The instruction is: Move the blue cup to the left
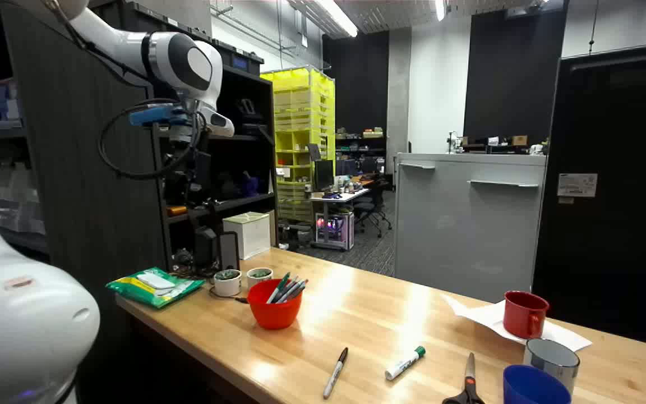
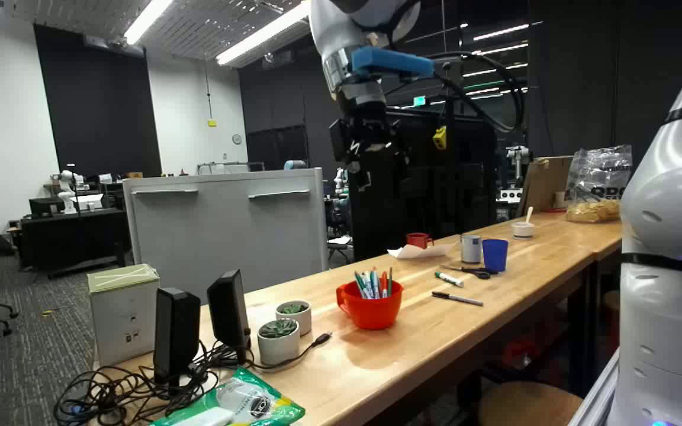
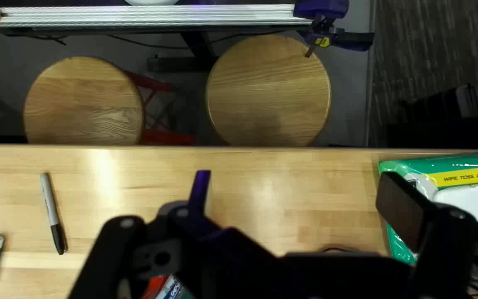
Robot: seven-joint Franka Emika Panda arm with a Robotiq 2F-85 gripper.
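The blue cup [image 1: 536, 387] stands upright on the wooden table in both exterior views. It is close beside the whitish-grey cup [image 1: 565, 365], and the bottom frame edge cuts it off in that view. It shows whole in an exterior view [image 2: 495, 255], around the middle of the table's depth. It is out of view in the wrist view. My gripper [image 2: 380, 163] is high above the table, well away from the blue cup, towards the end with the plant pots. In the wrist view my gripper [image 3: 301, 195] is open, with its fingers wide apart and nothing between them.
A red cup [image 2: 418, 239] stands on white paper behind the grey cup. Scissors [image 2: 478, 271], a green-capped marker [image 2: 449, 279] and a black-capped pen [image 2: 457, 298] lie near the blue cup. A red bowl of pens [image 2: 370, 313], plant pots [image 2: 279, 343] and green wipes [image 1: 155, 286] are farther along.
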